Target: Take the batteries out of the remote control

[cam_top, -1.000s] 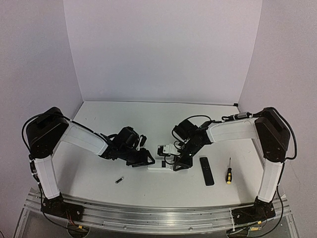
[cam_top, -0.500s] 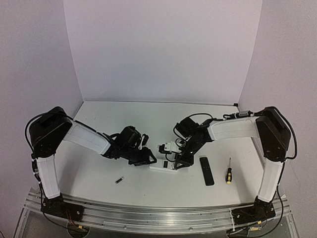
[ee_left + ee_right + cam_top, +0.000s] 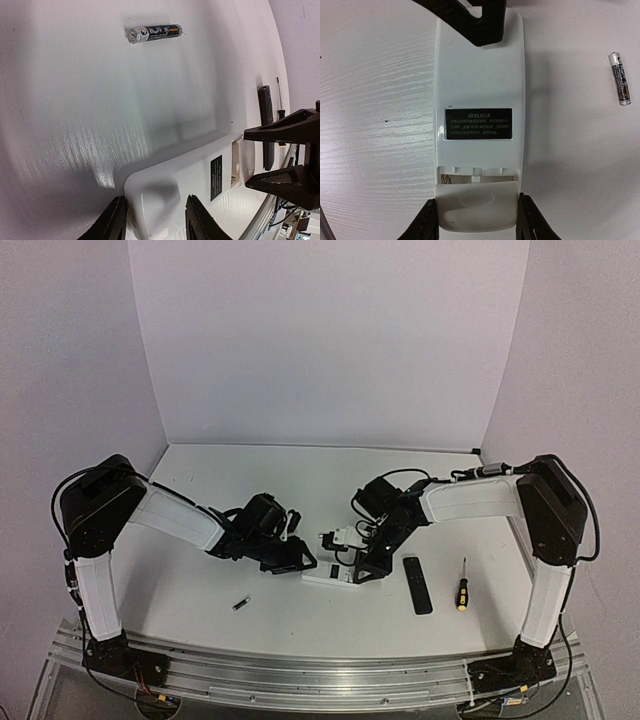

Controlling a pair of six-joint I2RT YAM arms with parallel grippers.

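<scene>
Across the white table [image 3: 200, 480], the left gripper [image 3: 155, 212] still straddles the left end of the remote [image 3: 477, 75], grip unclear, while the right gripper [image 3: 477, 220] clamps its right end, so it looks braced for extraction, with one battery [image 3: 153, 34] loose near-left.

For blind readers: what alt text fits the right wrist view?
A white remote lies back-up, its battery cover slid partly open between the fingers of the right hand; the left hand is at its far end, and one battery lies nearby.

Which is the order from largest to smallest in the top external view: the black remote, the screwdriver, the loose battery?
1. black remote
2. screwdriver, about as long but much thinner
3. battery, clearly smallest
</scene>
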